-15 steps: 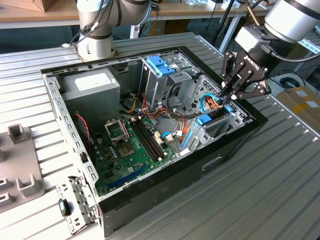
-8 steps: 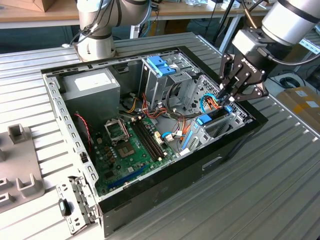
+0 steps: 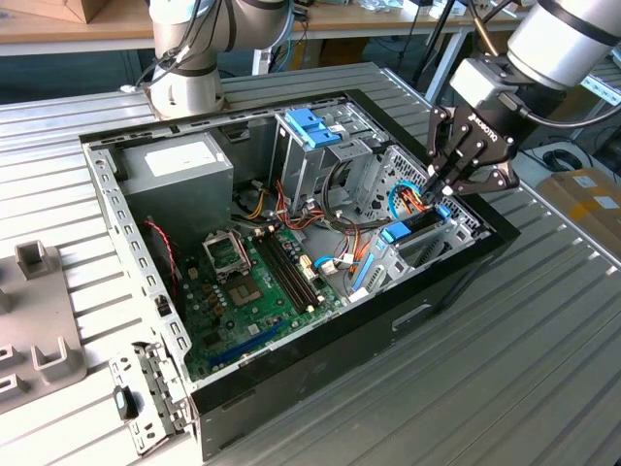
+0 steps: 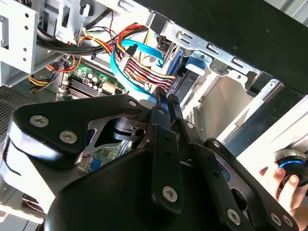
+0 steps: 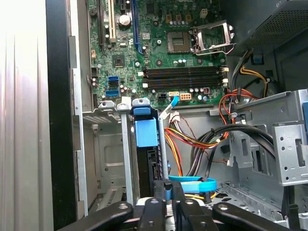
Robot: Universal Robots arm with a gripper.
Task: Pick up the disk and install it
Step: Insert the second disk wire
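The disk (image 3: pixel 412 225) stands on edge in the drive bay at the exterior view's right end of the open computer case (image 3: pixel 466 267). Its light-blue carrier frame shows at both ends. In the first wrist view the disk (image 5: pixel 146 134) sits between grey bay rails with its blue tab facing the motherboard. My gripper (image 3: pixel 443 192) reaches down into the case, fingers pressed together, tips right at the disk's blue edge away from the motherboard. In the second wrist view the gripper (image 4: pixel 164 96) points at the disk (image 4: pixel 197 61) beside the cable bundle. The gripper (image 5: pixel 169 188) looks shut with nothing seen between its fingers.
Blue and coloured cables (image 3: pixel 412 199) crowd the space beside the bay. A bare blue bracket (image 3: pixel 312 126) tops the metal cage, with the grey power supply (image 3: pixel 179 165) and motherboard (image 3: pixel 257 282) beyond. A person's hand (image 4: pixel 284 190) rests on a knob outside the case.
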